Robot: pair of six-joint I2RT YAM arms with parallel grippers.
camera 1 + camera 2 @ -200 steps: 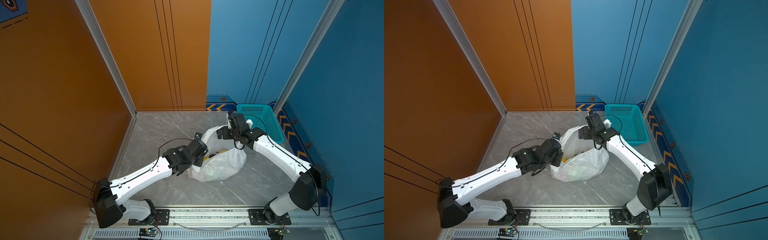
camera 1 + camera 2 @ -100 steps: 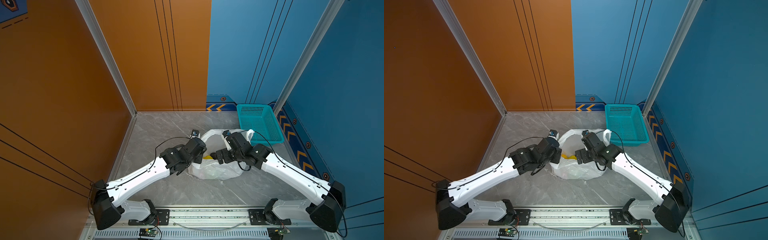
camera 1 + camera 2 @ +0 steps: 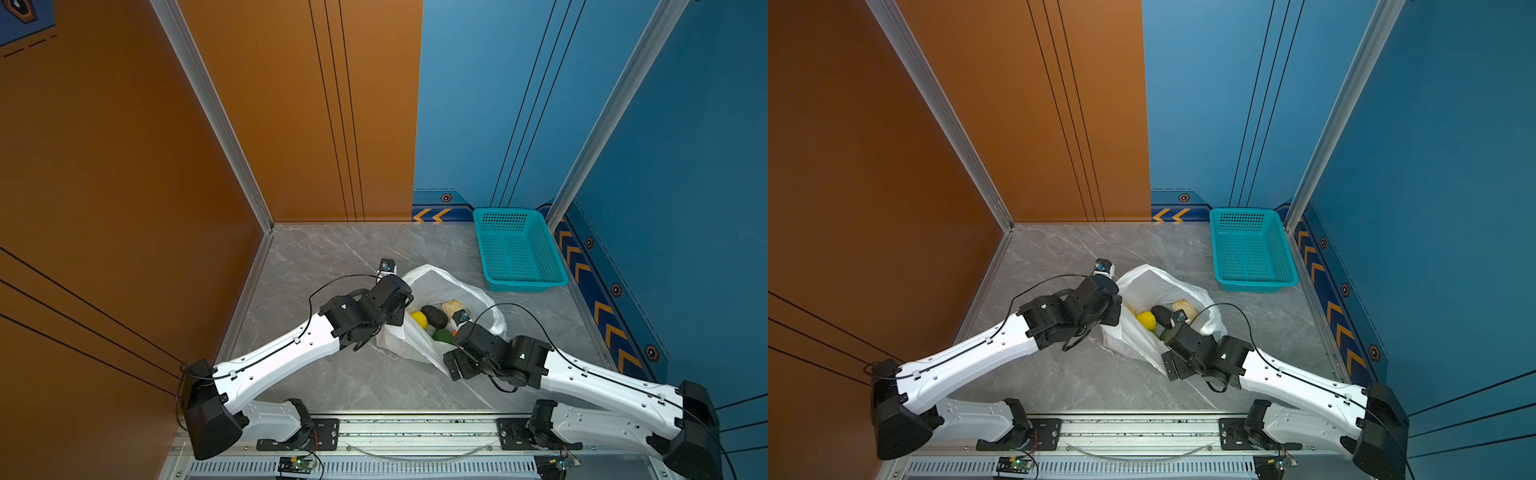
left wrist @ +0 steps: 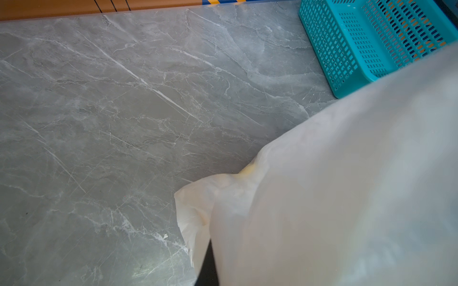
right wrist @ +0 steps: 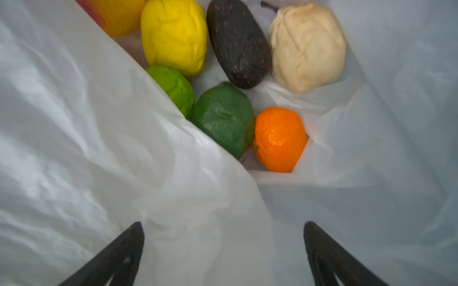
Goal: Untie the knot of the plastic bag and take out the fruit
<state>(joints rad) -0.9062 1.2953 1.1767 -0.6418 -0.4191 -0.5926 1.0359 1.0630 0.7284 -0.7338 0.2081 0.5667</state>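
While the left end effector [image 3: 395, 316] is clenched on the left-hand rim of the thin, translucent white plastic bag [image 3: 440, 282], holding its mouth agape on the grey marbled counter [image 3: 332, 257], the right end effector [image 5: 223, 224] hovers released, jaws spread wide over the film. Inside the bag lie a bumpy yellow fruit [image 5: 174, 37], a near-black avocado-shaped fruit [image 5: 238, 44], a cream bumpy fruit [image 5: 307, 47], a bright green fruit [image 5: 173, 89], a dark green fruit [image 5: 223, 116] and a round orange fruit [image 5: 278, 140]. A teal perforated plastic basket [image 3: 524, 284] sits near the bag, apart from it, toward the far right corner.
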